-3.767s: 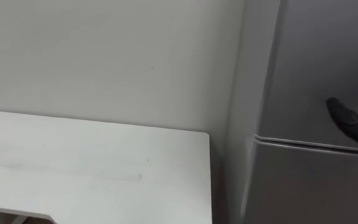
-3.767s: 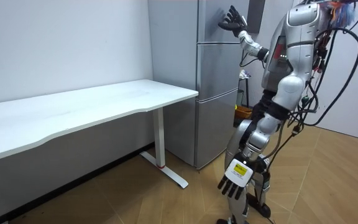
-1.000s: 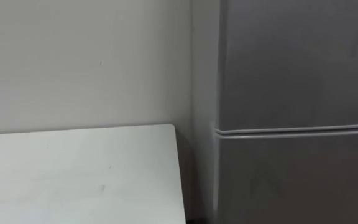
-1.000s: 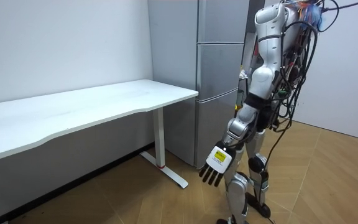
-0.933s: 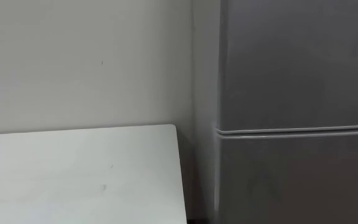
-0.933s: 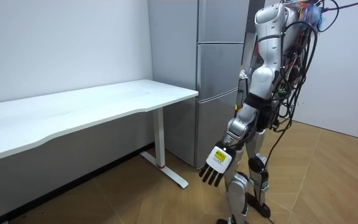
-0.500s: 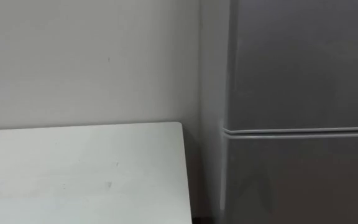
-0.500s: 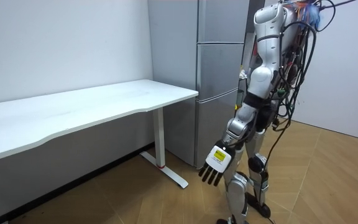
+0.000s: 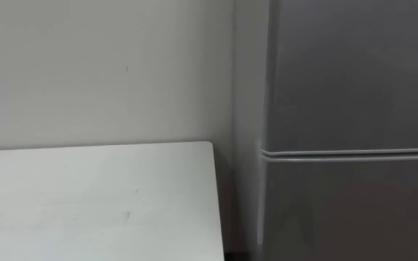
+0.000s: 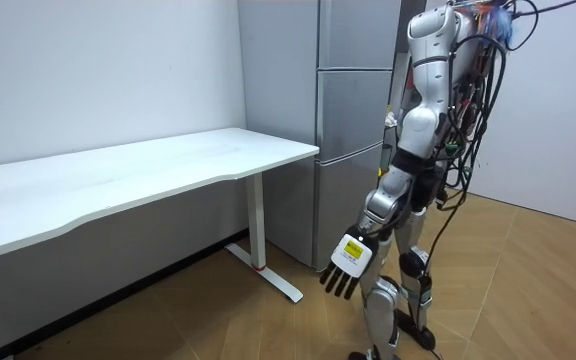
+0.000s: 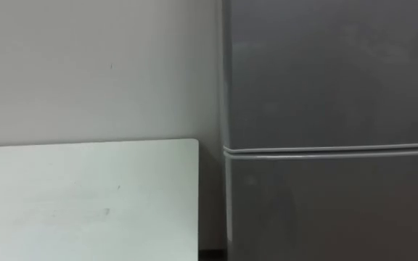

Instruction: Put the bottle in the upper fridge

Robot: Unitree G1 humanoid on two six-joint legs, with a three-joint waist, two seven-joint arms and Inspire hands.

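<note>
The grey fridge [image 9: 354, 72] stands right in front of me, its doors shut. A seam [image 9: 354, 153] runs between the upper door and the door below it. In the room view I stand upright and close to the fridge [image 10: 353, 110], facing it. My left hand [image 10: 346, 267] hangs at my side at knee height, fingers straight and holding nothing.
A white desk [image 9: 93, 196] stands against the pale wall to the left of the fridge, its corner nearly at the fridge's side. In the room view the desk [image 10: 148, 170] stretches to the room view's left, with wooden floor [image 10: 528, 290] behind me.
My right hand, raised against the upper fridge door 3.8 s ago, has come down out of sight. I have straightened up before the fridge. In the last second only the view has shifted slightly.
</note>
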